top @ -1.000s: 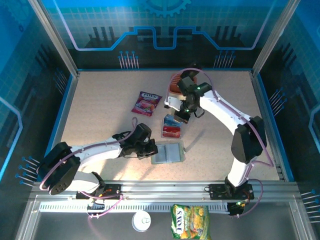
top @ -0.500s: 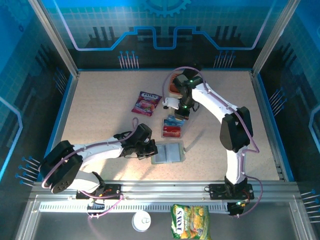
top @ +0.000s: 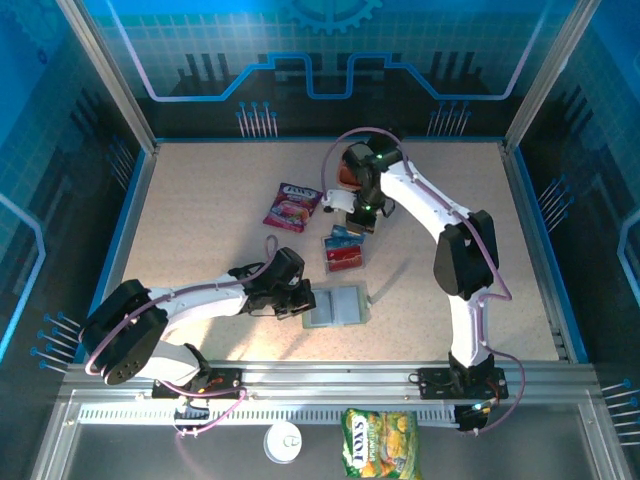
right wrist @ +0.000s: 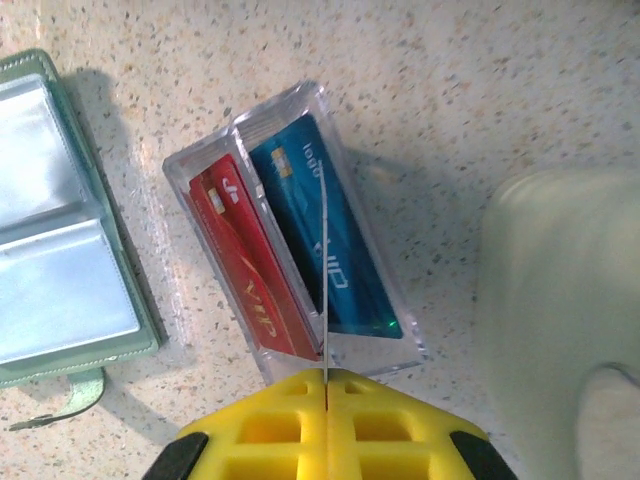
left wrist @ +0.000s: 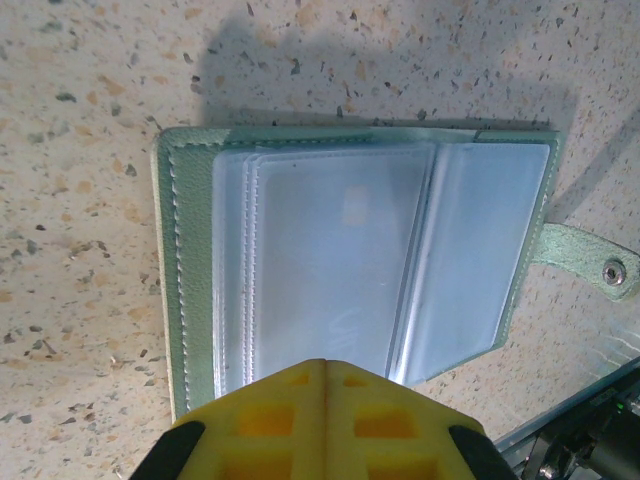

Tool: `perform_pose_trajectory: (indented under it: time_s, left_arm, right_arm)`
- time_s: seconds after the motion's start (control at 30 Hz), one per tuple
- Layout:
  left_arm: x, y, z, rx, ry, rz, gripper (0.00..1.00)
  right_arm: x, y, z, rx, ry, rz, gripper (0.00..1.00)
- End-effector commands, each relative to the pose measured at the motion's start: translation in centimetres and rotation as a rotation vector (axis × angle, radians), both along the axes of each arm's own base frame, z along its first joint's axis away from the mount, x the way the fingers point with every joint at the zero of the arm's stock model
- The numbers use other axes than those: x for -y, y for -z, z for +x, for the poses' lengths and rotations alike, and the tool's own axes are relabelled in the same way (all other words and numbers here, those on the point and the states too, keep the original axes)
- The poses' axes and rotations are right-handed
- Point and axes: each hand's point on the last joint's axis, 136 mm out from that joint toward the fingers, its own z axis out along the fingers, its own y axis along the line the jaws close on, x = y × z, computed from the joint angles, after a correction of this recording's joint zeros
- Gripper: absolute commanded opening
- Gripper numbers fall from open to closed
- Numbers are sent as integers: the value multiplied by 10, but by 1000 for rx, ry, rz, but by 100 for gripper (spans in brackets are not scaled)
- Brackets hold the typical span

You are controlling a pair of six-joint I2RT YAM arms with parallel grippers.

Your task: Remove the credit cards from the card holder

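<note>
Starting with the card holder (top: 337, 307), where is it?

It lies open and flat by the near edge of the table (top: 200, 220), about midway along it. Its pale blue-grey pockets face up, and its snap strap (left wrist: 590, 262) sticks out to one side.

And your left gripper (left wrist: 325, 372)?

Clenched, with nothing showing between the fingers. The tips are at the holder's left edge, but I cannot tell whether they touch it.

The cards?

A red card (right wrist: 250, 265) and a blue card (right wrist: 345, 250) lie side by side in a clear tray (right wrist: 245, 122). The tray sits near the middle of the table, just beyond the holder and apart from it.

Your right gripper (right wrist: 326, 378)?

It hangs over the tray, grasping a third card (right wrist: 323, 250). My wrist camera sees that card edge-on as a thin line, so I cannot tell its colour.

What lies further out?

A purple-red snack packet (top: 292, 206) is left of the tray, toward the far edge. A peach block (top: 343, 174) stands by the far edge, mostly hidden behind my right arm.
</note>
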Motion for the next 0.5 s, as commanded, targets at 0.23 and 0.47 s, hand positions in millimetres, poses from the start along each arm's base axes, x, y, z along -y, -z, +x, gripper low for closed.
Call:
perform_pose_trajectory:
  time_s: [0.23, 0.47]
  left_arm:
    - [2, -5, 5, 20, -4, -1, 2]
    - [-3, -6, 2, 26, -16, 7, 2]
  right_arm:
    - [-13, -9, 9, 22, -41, 26, 0]
    - [-8, 16, 0, -42, -51, -6, 0]
